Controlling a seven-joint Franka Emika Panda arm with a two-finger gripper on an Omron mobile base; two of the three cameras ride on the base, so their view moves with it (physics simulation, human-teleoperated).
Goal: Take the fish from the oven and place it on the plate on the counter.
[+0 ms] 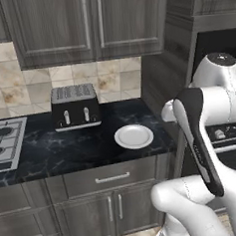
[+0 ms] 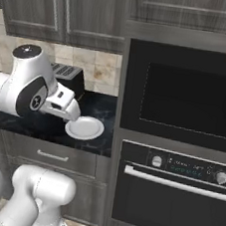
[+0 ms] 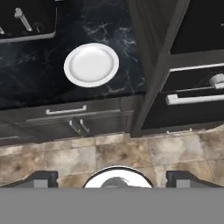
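Opening step, judged: oven (image 2: pixel 169 202) door shut, so the fish presumably lies unseen inside; plate (image 1: pixel 134 136) bare on counter (image 1: pixel 67 146); gripper (image 3: pixel 112 177) wide, empty; next, reach the door handle (image 2: pixel 176 184).

oven (image 2: pixel 173 192) door shut, its inside hidden; toaster (image 2: pixel 69 79) half behind the arm.

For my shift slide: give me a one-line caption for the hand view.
Open gripper looks down on the empty white plate on the black counter, with the oven, door closed, to the right.
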